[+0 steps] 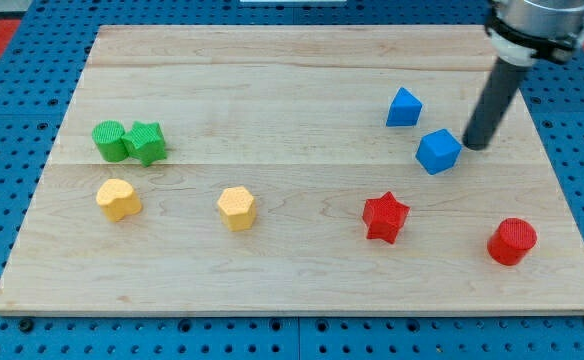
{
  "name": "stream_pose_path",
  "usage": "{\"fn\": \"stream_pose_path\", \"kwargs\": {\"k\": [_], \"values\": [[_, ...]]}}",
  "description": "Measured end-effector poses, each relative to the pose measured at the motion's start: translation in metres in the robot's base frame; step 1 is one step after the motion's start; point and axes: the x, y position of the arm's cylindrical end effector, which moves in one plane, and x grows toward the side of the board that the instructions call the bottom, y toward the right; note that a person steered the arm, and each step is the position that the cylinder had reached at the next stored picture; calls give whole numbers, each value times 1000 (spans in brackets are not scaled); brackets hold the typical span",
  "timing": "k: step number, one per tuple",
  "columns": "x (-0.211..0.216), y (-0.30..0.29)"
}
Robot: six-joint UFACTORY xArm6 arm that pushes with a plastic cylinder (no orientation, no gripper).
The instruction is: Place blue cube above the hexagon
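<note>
The blue cube (438, 151) lies on the wooden board at the view's right, a little above mid-height. The yellow hexagon (237, 208) lies left of centre, lower down and far to the cube's left. My tip (473, 146) stands just to the right of the blue cube, close to or touching its right side. The dark rod rises from it toward the view's top right corner.
A blue triangular block (403, 107) sits just above and left of the cube. A red star (385, 217) and a red cylinder (512, 241) lie below. A yellow heart-like block (118, 199), a green cylinder (109, 140) and a green star (147, 142) are at the left.
</note>
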Motion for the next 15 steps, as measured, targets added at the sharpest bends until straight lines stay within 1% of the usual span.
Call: {"fn": "stream_pose_path", "kwargs": {"k": [1,3,4,5,6,7,8,9,10,11,12,14,15], "values": [[2,-71],[27,-58],[27,-18],[69,-8],[71,-52],[24,-174],[9,-187],[-23,-169],[-47,-178],[-89,-182],[-86,-226],[-36,-178],[-22,-178]]}}
